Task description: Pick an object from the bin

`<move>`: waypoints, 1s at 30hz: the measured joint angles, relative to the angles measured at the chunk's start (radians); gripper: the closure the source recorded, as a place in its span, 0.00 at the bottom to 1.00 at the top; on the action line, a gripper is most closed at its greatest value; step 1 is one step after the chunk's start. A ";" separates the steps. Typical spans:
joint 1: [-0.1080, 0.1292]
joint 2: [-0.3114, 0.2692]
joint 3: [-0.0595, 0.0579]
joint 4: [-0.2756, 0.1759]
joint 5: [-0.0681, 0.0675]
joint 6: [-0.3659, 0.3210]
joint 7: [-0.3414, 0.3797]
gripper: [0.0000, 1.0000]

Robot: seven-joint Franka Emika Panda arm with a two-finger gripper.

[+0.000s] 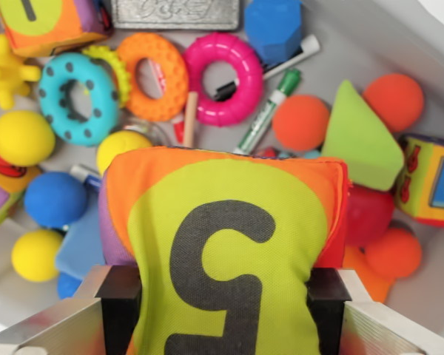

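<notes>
The pincer [226,310] is closed on a soft fabric cube [226,244], with one black finger [120,307] pressed against the cube's side at the wrist view's left and the other against its side at the wrist view's right, so that the cloth is visibly pinched inward between them. The cube's facing panel is orange with a lime-green patch bearing a large black numeral, and it fills the lower centre of the view, held above the contents of the bin [422,52]. The bin is grey-walled and crowded. Along its far side lie a teal ring with dark dots [78,96], an orange textured ring [152,74] and a pink ring [223,78], set side by side, the orange one touching the pink one. A green-capped marker [266,111] lies diagonally just beside the pink ring. At the wrist view's right sit an orange ball [300,122], a light-green foam wedge [359,137] and a second orange ball [394,100], with a small printed cube [433,181] near the wall. At the wrist view's left are a yellow ball [21,137], a blue ball [54,198] and another yellow ball [35,255]. A blue foam block [274,28] and a grey embossed plate [176,13] occupy the top edge.
</notes>
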 joint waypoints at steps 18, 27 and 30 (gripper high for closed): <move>0.000 -0.019 0.000 0.074 0.000 -0.093 -0.001 1.00; 0.000 -0.019 0.000 0.081 0.000 -0.101 -0.001 1.00; 0.000 -0.017 0.000 0.081 0.000 -0.101 -0.001 1.00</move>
